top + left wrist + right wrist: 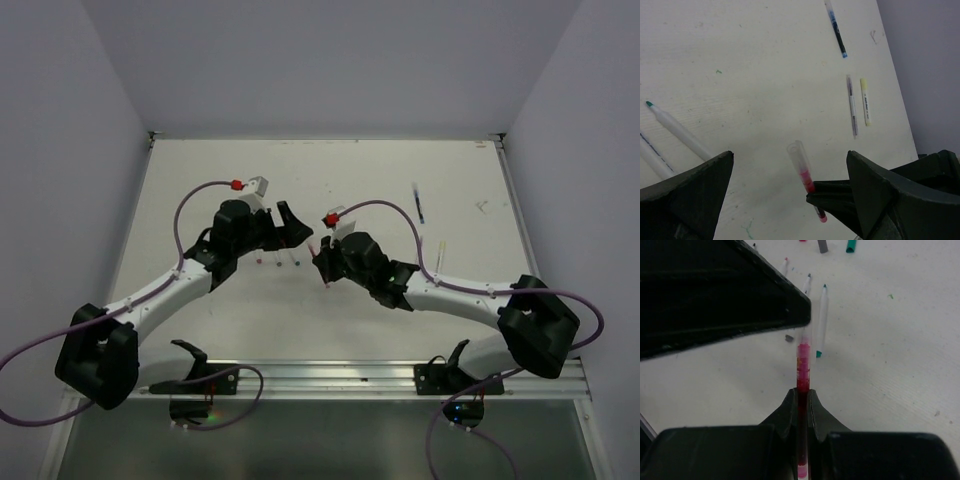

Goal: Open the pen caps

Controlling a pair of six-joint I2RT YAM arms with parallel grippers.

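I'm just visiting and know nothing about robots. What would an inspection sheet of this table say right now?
Surface: white table, small ink marks.
Job's things: red pen in the right gripper; blue pen, grey pen, yellow pen, green-tipped pen lying loose; grey cap, green cap lying off.
Clutter: nothing seen.
Grippers: left gripper open; right gripper shut on the red pen.
Cables: purple cables, looping freely.
Surroundings: plain pale walls.

We saw white arm links (160,288), black wedge-shaped fingers (685,195), and purple cables (179,225) with red connectors (237,184) behind those fingers.
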